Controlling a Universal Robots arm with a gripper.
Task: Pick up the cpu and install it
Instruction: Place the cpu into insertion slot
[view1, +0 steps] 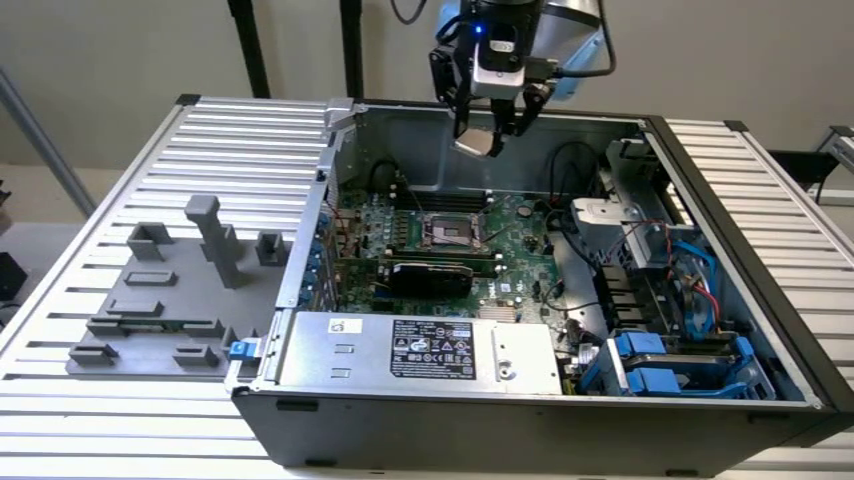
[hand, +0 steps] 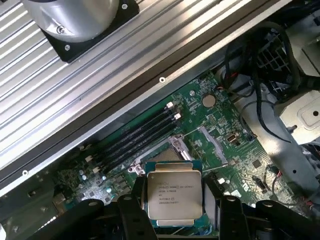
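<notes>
silver-topped cpu (hand: 173, 197) clamped in my gripper (view1: 483, 135)
i see fingers (hand: 136, 210) pressed on 2 opposite edges, the chip held in the air over the open computer case (view1: 400, 430), above the green motherboard (view1: 514, 225) and not touching its dark socket (view1: 447, 232).

A robotics lab bench, by the look of it: a ribbed aluminium table (view1: 134, 425) carries an opened computer case (view1: 534, 432) with its motherboard (view1: 514, 215) bare, grey fixture blocks (view1: 211, 240) sit on the exterior view's left, and a robot arm's gripper (view1: 483, 137) hangs above the case gripping the cpu (hand: 172, 195).
</notes>
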